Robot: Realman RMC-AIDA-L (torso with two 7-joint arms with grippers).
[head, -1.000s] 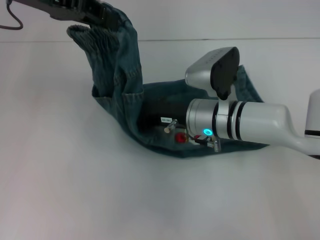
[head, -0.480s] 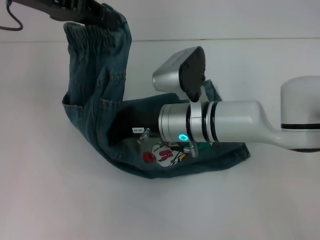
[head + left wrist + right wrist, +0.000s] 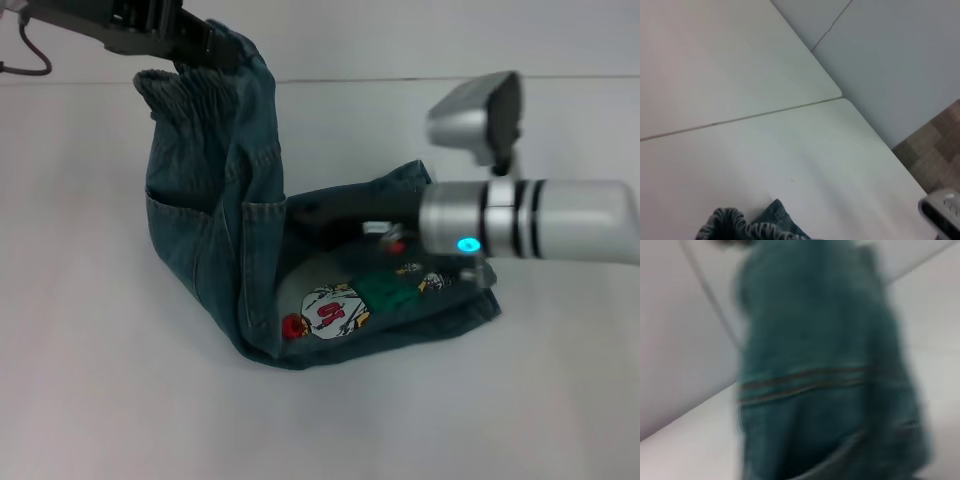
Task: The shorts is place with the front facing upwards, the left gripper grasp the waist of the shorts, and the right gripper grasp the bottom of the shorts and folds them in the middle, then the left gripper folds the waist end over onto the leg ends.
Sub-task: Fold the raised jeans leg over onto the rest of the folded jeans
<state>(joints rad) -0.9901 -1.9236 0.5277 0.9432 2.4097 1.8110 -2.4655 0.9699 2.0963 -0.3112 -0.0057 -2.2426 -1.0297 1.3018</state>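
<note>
The blue denim shorts (image 3: 220, 230) lie partly on the white table (image 3: 100, 380), with a printed patch (image 3: 328, 308) showing on the flat leg part. My left gripper (image 3: 203, 44) is at the upper left, shut on the gathered waist (image 3: 180, 90), which it holds raised above the table. The same waist edge (image 3: 735, 227) shows in the left wrist view. My right gripper (image 3: 305, 212) reaches in from the right, low over the leg part beside the raised fold. Denim (image 3: 815, 390) fills the right wrist view close up.
The table has a seam line (image 3: 400, 78) along the back, and its far corner (image 3: 842, 97) shows in the left wrist view, with floor (image 3: 940, 145) beyond. A black cable (image 3: 25, 60) hangs by the left arm.
The right arm has pulled back to the right, uncovering the printed patch. The left gripper has kept the raised waist in about the same place.
</note>
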